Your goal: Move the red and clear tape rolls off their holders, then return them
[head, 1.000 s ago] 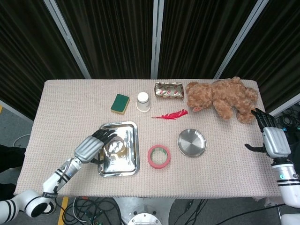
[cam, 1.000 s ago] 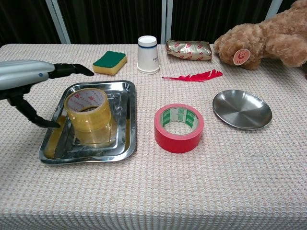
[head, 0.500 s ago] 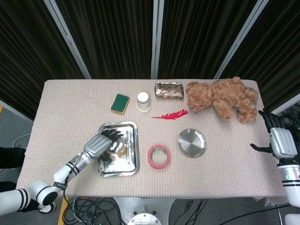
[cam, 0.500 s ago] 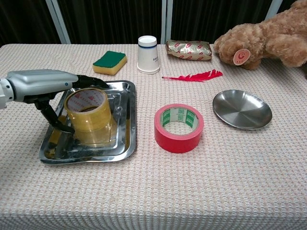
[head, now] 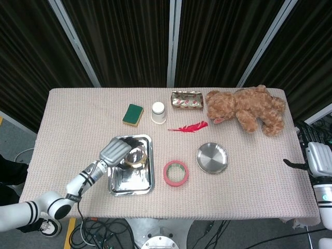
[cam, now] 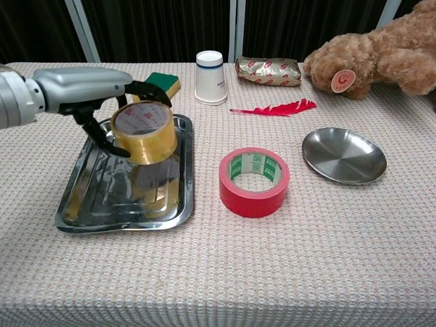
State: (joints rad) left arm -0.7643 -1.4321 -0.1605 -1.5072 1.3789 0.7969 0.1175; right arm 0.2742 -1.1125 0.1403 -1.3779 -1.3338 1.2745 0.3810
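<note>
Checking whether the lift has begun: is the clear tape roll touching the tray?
Apart. In the chest view the left hand holds the clear tape tilted above the tray, with bare tray floor and the roll's reflection showing beneath it.

A lab-style robot test station: a cloth-covered table (head: 67,119) stands before black curtains (head: 124,36) with metal posts, cables (head: 98,228) trail on the grey floor below, and unrelated props are laid out.
</note>
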